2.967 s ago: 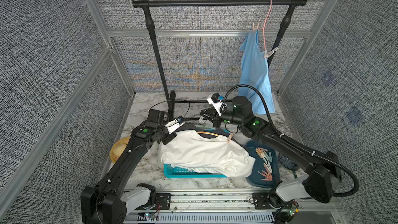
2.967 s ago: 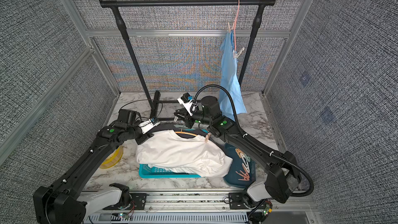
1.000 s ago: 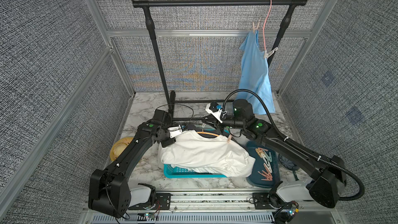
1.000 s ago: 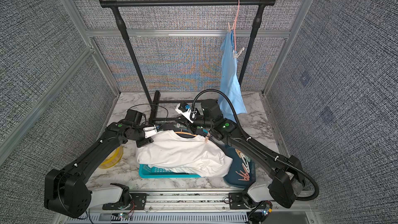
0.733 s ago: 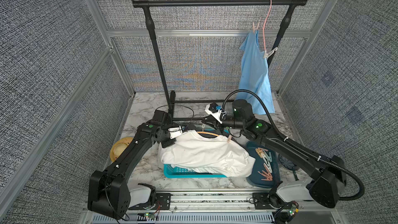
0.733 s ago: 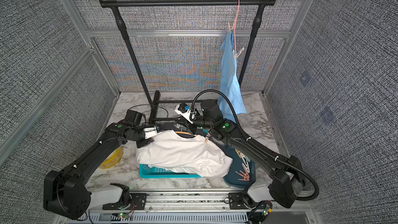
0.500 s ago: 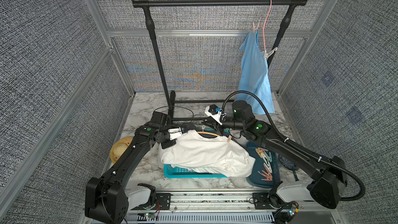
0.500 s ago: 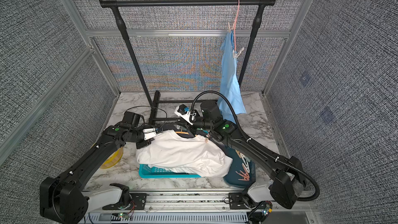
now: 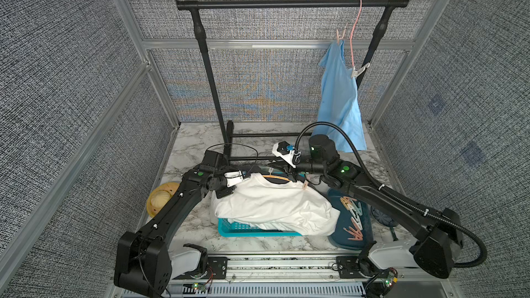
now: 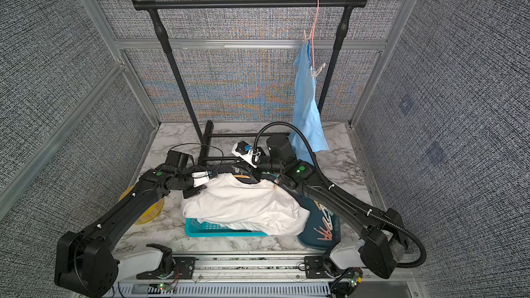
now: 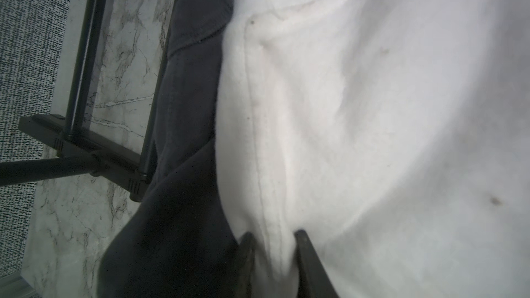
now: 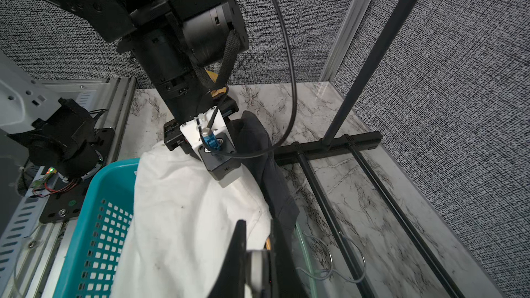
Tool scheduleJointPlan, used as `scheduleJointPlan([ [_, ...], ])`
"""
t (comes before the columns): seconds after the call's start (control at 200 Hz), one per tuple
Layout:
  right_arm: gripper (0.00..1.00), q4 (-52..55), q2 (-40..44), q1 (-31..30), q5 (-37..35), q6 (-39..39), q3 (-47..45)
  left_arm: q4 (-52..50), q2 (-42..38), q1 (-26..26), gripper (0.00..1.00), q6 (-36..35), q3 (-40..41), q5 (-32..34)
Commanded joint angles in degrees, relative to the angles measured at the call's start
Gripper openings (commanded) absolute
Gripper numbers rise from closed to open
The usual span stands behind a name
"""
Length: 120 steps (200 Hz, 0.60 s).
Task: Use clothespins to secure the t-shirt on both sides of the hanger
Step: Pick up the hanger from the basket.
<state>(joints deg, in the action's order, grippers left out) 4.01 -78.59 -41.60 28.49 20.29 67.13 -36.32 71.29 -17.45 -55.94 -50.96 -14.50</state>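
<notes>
Left hand [image 11: 274, 239] is pinching a fold of the white t-shirt [image 9: 272, 207] at the shoulder seam, out at 10 o'clock of the cloth draped over the teal basket [image 9: 243, 229]. Right hand [image 12: 258, 226] is pressed together at the collar, 12 o'clock, by the orange hanger [image 9: 276, 178]. It nips a pale clothespin. A salmon clothespin [image 9: 305, 193] sits on the 2 o'clock shoulder. Spare clothespins [image 9: 354, 213] lie in the dark tray [image 9: 338, 237] at 4 o'clock, well apart from the left hand. The right arm already has a clothespin, so I'd judge it carries that to the 10 o'clock shoulder.
</notes>
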Motion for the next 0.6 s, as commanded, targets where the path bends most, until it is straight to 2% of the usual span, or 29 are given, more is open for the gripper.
scheduleJointPlan([
  [0.0, 0.00, 0.8, 0.0, -0.1, -0.4, 1.3, 0.0, 0.0, 0.7, 0.0, 0.11, -0.8, -0.5, 0.0],
  [0.06, 0.00, 1.0, 0.2, -0.2, -0.8, 2.0, -0.1, -0.2, 0.4, 0.0, 0.03, -0.7, -0.9, -0.7],
  [0.205, 0.00, 0.9, 0.3, -0.3, -0.8, 3.5, -0.2, -1.5, -1.7, 0.0, 0.00, -1.7, -1.2, -2.8],
  [0.345, 0.00, 2.5, -0.6, -0.4, 1.1, 5.0, 1.4, 0.6, -5.2, 0.0, 0.00, -0.3, -0.2, -5.1],
  [0.595, 0.00, 2.0, -2.0, -1.1, 3.4, 7.1, 1.9, 2.6, -7.6, 0.0, 0.00, 1.9, 1.4, -4.9],
])
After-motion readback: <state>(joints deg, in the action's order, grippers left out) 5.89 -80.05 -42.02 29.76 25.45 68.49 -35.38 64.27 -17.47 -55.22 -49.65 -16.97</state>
